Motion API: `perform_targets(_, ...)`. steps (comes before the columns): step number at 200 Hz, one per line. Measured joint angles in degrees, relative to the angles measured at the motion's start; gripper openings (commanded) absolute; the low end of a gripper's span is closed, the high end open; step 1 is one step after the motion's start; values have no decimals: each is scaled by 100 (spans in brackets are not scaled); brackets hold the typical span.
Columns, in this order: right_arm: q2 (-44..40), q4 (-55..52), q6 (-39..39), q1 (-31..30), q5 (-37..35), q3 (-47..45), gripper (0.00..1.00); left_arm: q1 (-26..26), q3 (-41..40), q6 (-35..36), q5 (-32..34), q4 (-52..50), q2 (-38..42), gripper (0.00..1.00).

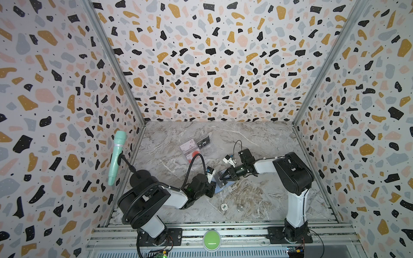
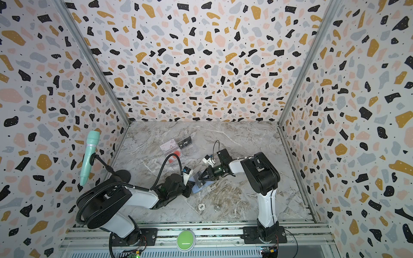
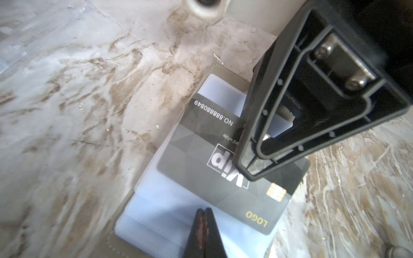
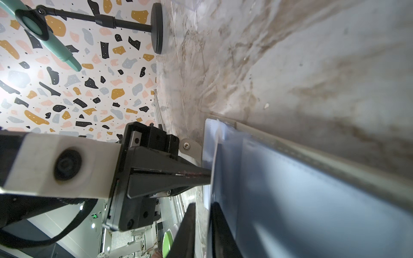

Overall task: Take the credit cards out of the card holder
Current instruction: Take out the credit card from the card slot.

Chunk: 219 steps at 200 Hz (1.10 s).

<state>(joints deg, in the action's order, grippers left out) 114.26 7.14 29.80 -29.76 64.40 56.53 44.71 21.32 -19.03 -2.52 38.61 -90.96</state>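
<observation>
The card holder (image 1: 223, 189) lies open on the marble table between both arms, pale blue inside up (image 3: 156, 223). A black VIP card (image 3: 201, 167) sits in one of its pockets, one corner sticking out. My left gripper (image 3: 203, 211) is shut and presses its tips on the holder's inside. My right gripper (image 3: 248, 169) rests its tips on the VIP card, jaws a narrow gap apart with the thin edge of the card or its pocket between them (image 4: 202, 204). Further credit cards lie at the back: a pinkish one (image 1: 187, 145), a second black VIP one (image 1: 203, 142) and a red-circle one (image 1: 194, 155).
Those back cards lie in a clear plastic tray (image 1: 211, 150). A white poker chip (image 1: 224, 206) and a coin (image 1: 240, 208) lie near the front. A teal microphone (image 1: 116, 156) stands on a stand at the left wall. A green button (image 1: 211, 238) sits on the front rail.
</observation>
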Motion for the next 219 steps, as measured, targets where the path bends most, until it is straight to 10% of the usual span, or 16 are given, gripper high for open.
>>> perform_targets(219, -1047, -997, -872, 492, -1322, 20, 0, 4, 105, -140, 55, -208, 31, 11)
